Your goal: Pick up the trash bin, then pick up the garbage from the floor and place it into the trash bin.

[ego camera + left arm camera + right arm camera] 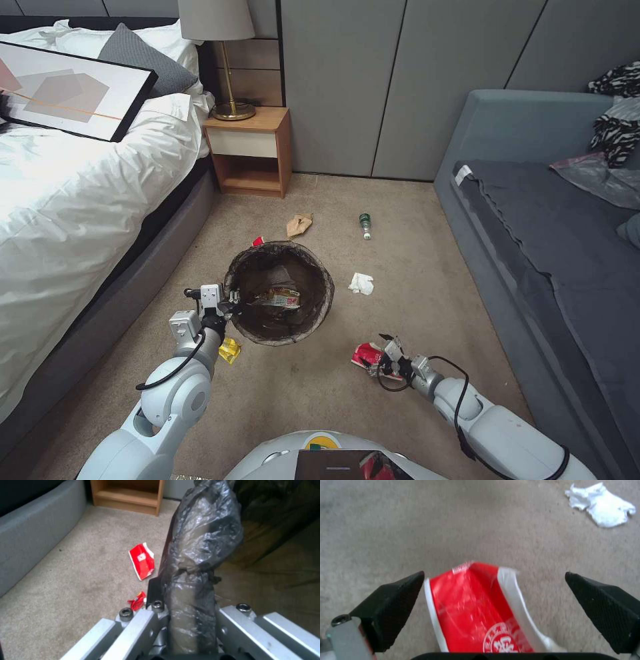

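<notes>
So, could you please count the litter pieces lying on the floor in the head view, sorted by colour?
Red wrappers: 2
White paper: 1
Yellow wrapper: 1
Brown paper bag: 1
Green bottle: 1
Total: 6

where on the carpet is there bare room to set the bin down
Bare carpet lies between the trash bin and the sofa, beyond the crumpled white paper. It's crowded near the right gripper, over the red wrapper.

White arms (167, 400) w/ black cables, silver wrists.
</notes>
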